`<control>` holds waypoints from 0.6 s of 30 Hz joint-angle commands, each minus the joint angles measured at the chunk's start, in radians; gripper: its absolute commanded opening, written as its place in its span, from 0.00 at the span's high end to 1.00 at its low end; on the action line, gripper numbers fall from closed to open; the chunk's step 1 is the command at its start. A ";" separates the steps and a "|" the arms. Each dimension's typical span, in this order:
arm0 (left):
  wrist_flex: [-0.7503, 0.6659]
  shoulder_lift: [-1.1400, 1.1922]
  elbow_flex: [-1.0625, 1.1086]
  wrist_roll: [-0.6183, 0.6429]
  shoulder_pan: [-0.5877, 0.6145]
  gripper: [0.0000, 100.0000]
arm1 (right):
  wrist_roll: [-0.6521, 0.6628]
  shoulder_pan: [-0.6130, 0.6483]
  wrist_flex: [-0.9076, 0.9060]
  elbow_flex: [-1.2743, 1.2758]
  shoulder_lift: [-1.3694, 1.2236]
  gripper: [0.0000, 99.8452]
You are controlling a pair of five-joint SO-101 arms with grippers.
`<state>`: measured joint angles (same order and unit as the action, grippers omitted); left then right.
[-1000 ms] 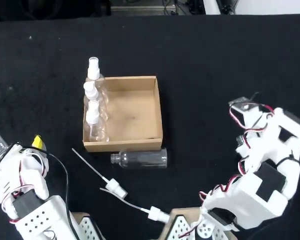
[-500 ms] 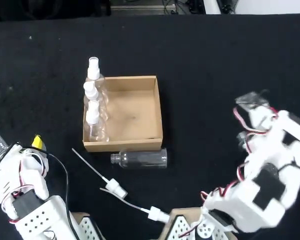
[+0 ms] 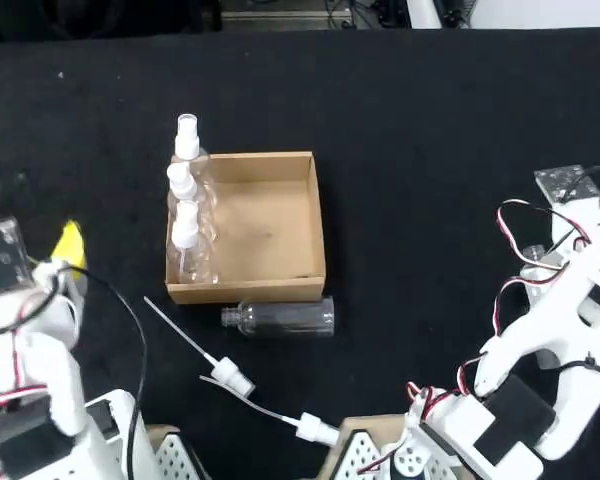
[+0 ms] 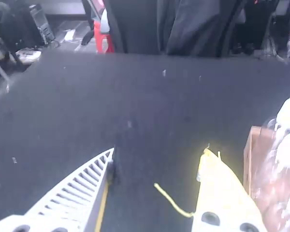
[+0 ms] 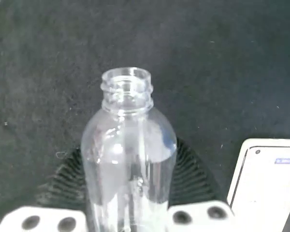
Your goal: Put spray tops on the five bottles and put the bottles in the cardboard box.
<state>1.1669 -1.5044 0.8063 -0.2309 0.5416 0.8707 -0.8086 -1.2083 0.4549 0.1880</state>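
The cardboard box [image 3: 265,225] sits mid-table. Three capped spray bottles [image 3: 187,235] stand along its left wall. One uncapped clear bottle [image 3: 278,317] lies on its side just in front of the box. Two loose spray tops [image 3: 230,377] [image 3: 315,430] with long tubes lie nearer the arms. My right gripper [image 5: 128,186] is shut on another uncapped clear bottle [image 5: 128,145], held roughly level over bare cloth at the table's right side [image 3: 533,256]. My left gripper [image 4: 158,154] is open and holds nothing, high over the cloth left of the box [image 4: 253,152].
Black cloth covers the table [image 3: 420,150]. A white flat device [image 5: 263,179] lies beside the held bottle in the right wrist view. Chairs and floor clutter lie beyond the far edge.
The right arm has closed its gripper on its bottle and lifted it a little. The left arm has lifted and shifted toward the far side.
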 commanded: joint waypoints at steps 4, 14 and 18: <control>0.107 0.339 -0.522 -0.008 -0.223 0.75 | -0.038 -0.021 -0.005 -0.073 0.065 0.99; 0.508 0.620 -0.782 -0.166 -1.069 0.75 | -0.031 -0.121 -0.005 -0.077 0.064 0.99; 0.555 0.721 -0.642 -0.235 -1.351 0.75 | 0.005 -0.183 -0.006 -0.079 0.064 0.99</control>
<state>1.6855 -0.8600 0.0775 -0.4074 -0.4987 0.8416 -0.9375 -1.2098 0.4396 0.1880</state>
